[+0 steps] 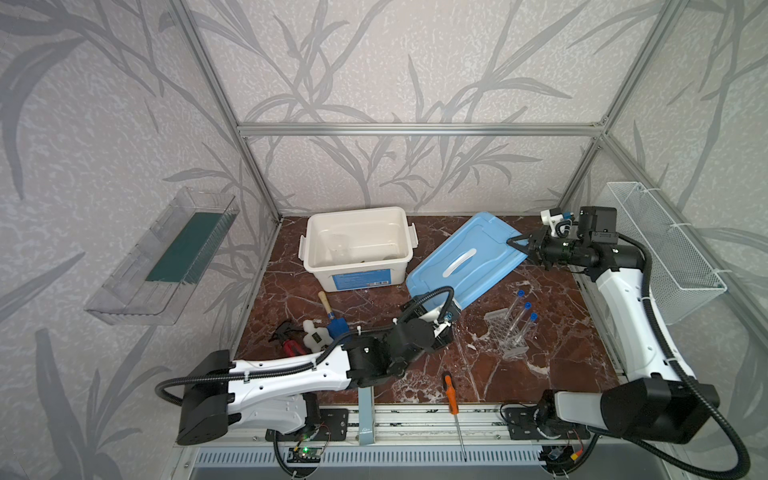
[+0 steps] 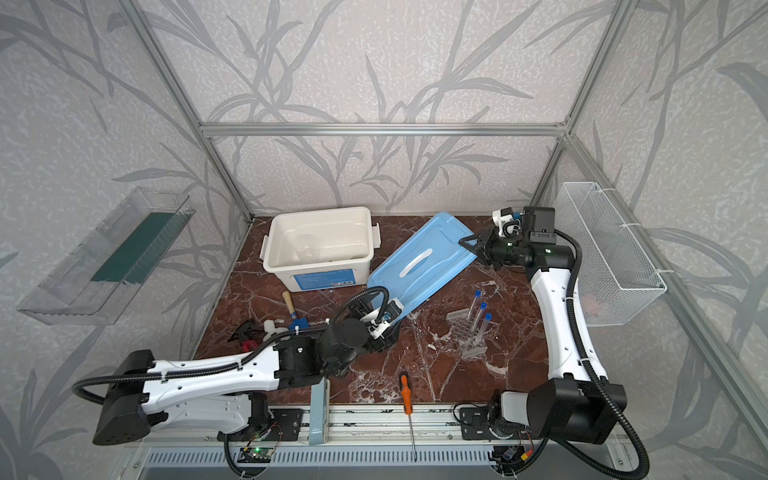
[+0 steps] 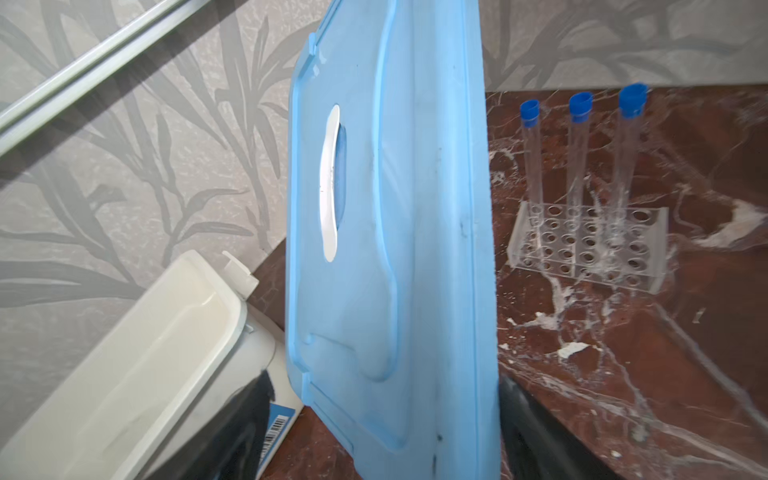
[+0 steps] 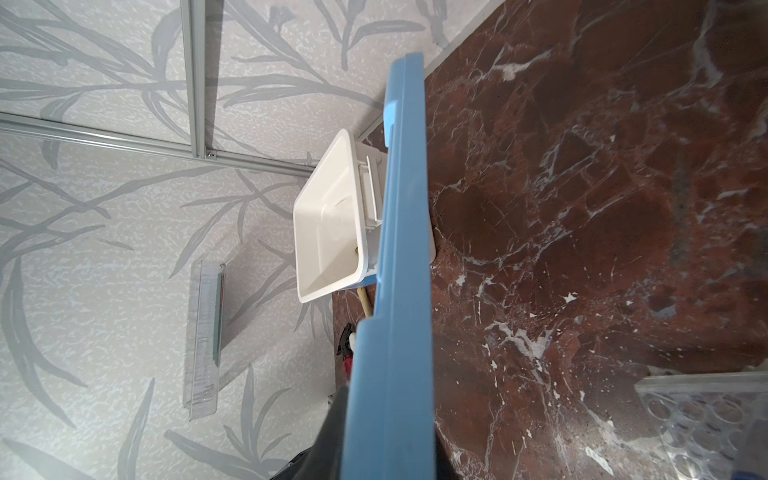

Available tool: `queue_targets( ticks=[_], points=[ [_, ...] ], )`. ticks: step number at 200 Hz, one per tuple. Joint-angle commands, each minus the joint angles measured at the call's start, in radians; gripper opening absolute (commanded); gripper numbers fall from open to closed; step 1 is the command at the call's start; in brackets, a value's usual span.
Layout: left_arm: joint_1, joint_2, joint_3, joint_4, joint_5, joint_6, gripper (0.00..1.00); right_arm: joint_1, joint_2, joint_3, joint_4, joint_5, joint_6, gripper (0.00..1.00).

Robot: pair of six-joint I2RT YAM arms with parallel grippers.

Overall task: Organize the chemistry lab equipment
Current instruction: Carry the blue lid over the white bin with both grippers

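you are clamping the blue lid with your right fingers, left fingers standing apart around it; tubes and rack are waiting outside the open white bin.

Both top views look from high above the near edge of the marble table, down and toward the far wall. They stand far back, take in the whole scene and share nearly all of it. The left wrist camera is very close to the blue lid and looks along it to the far right, past the tube rack. The right wrist camera is close to the lid's edge and faces left toward the white bin. Both wrist views share the lid, bin and rack.
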Motion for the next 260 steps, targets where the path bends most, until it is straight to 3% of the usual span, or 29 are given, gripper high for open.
queue_targets(
  ticks=[1, 22, 38, 64, 91, 117, 146, 192, 232, 260],
  points=[
    [0.054, -0.084, 0.000, -0.022, 0.183, -0.175, 0.89, -0.003, -0.071, 0.036, 0.026, 0.102, -0.064, 0.19],
    [0.132, -0.123, -0.004, -0.036, 0.310, -0.278, 0.89, -0.003, -0.119, 0.049, 0.006, 0.179, -0.086, 0.18],
    [0.187, -0.140, -0.003, -0.042, 0.342, -0.353, 0.88, -0.003, -0.154, 0.057, -0.015, 0.244, -0.112, 0.19],
    [0.324, -0.137, 0.079, -0.165, 0.387, -0.520, 0.88, -0.002, -0.213, 0.001, 0.117, 0.203, -0.049, 0.18],
    [0.470, -0.132, 0.186, -0.279, 0.540, -0.635, 0.88, 0.018, -0.266, -0.035, 0.291, 0.196, 0.071, 0.18],
    [0.596, -0.109, 0.305, -0.416, 0.577, -0.692, 0.88, 0.095, -0.269, 0.000, 0.407, 0.270, 0.131, 0.19],
    [0.794, -0.087, 0.332, -0.410, 0.711, -0.785, 0.88, 0.254, -0.208, 0.027, 0.541, 0.373, 0.181, 0.20],
    [0.919, -0.042, 0.372, -0.457, 0.695, -0.756, 0.90, 0.481, -0.009, 0.058, 0.777, 0.489, 0.227, 0.20],
    [1.039, 0.029, 0.354, -0.458, 0.681, -0.749, 0.91, 0.555, 0.193, 0.074, 0.949, 0.550, 0.307, 0.20],
    [1.057, 0.079, 0.379, -0.481, 0.591, -0.702, 0.91, 0.566, 0.284, 0.075, 1.024, 0.569, 0.374, 0.20]
  ],
)
